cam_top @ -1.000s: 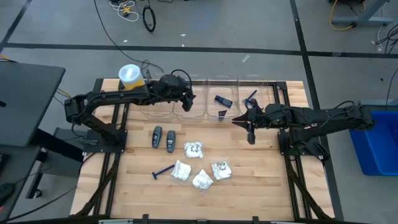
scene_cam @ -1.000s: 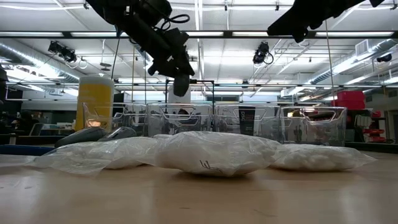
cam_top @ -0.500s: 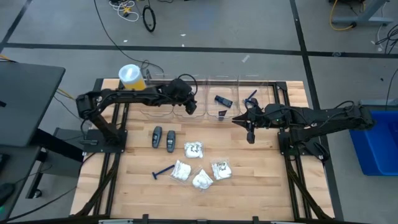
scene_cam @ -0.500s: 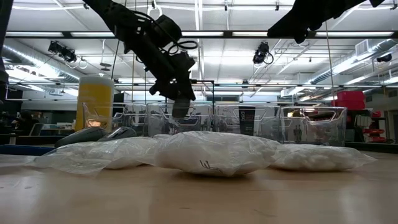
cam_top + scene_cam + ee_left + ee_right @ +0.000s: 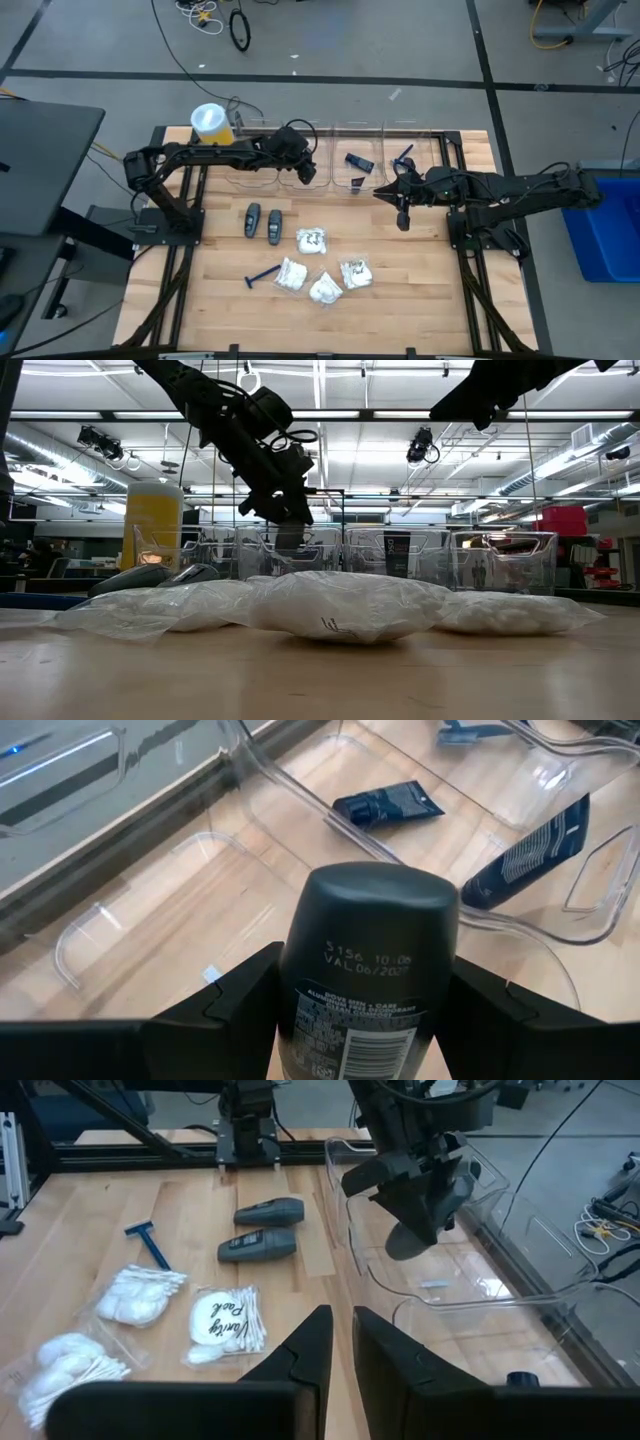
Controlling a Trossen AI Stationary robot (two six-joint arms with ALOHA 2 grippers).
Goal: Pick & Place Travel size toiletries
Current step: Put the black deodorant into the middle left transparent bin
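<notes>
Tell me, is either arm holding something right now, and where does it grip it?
Yes. The left tool clamps a dark grey deodorant stick by its two sides, cap end forward, over a clear bin. The right tool holds nothing.

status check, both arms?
Left pincer shut on dark grey deodorant, over clear bin. Right pincer shut, empty, idle above table. Nothing blocking.

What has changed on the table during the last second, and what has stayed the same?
The left gripper, jaws shut on a dark grey deodorant stick, came down from above the row of clear bins into the second bin from the left; over the last half second it barely moved. The right gripper, two dark sticks, blue razor and white packets stayed put.
</notes>
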